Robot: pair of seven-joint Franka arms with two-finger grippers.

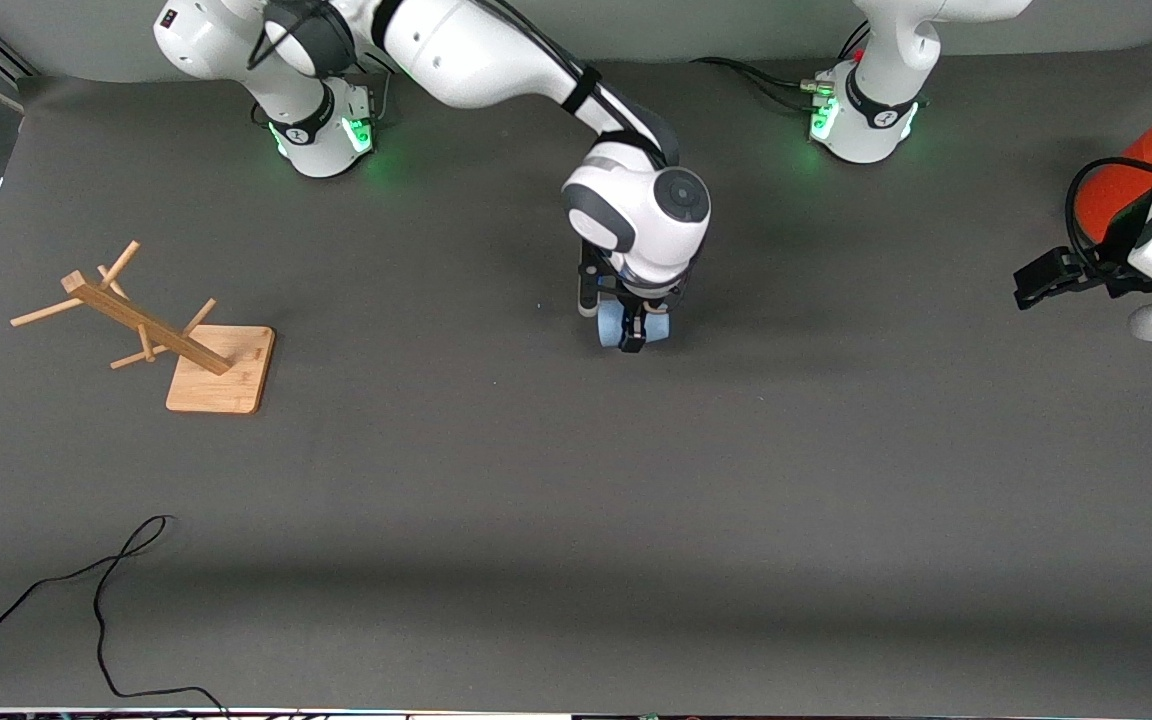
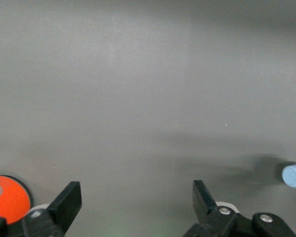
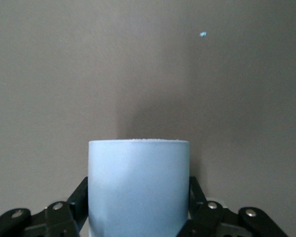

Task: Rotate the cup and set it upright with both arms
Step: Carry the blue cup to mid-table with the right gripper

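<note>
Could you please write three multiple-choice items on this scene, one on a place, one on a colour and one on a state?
1. Where is the wooden rack?
A. Toward the right arm's end of the table
B. Toward the left arm's end
C. On the orange cylinder

2. What colour is the cup?
A. Red
B. Pale blue
C. Green

3. How is the left gripper?
A. Shut on the cup
B. Shut on a cable
C. Open, holding nothing

Key: 1 A, the rack stands near the right arm's base. 2 B, pale blue between the right gripper's fingers. 3 C, its fingers stand wide apart over bare table.
</note>
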